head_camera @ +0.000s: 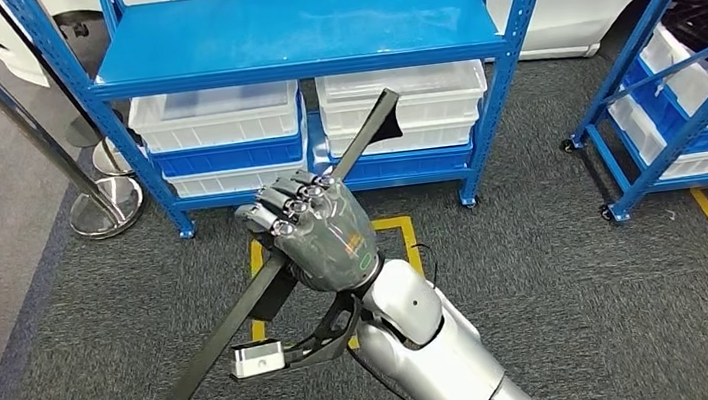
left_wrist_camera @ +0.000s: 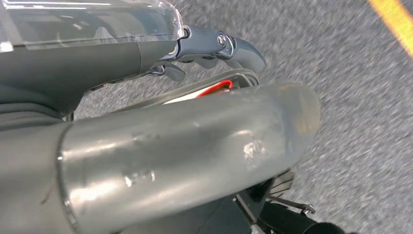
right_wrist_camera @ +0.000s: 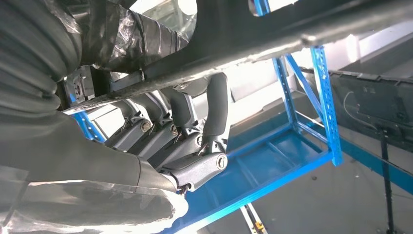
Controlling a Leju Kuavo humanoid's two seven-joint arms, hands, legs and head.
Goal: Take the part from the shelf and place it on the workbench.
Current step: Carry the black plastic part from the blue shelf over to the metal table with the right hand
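Your right hand [head_camera: 318, 232] has its fingers [right_wrist_camera: 214, 105] wrapped tight around the part [head_camera: 243, 318] — a long black bar, off the shelf [head_camera: 296, 35] and up over the carpet. The left hand [left_wrist_camera: 214, 46] is open, and the surface isn't reached — you must carry it there.

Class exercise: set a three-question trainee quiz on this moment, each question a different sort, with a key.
1. True or false: the right hand grips the black bar.
2. The shelf's top level holds: A) bins B) nothing C) tools.
3. Fill in: the white bins sit on the shelf's ____ levels.

Key: 1 true; 2 B; 3 lower.
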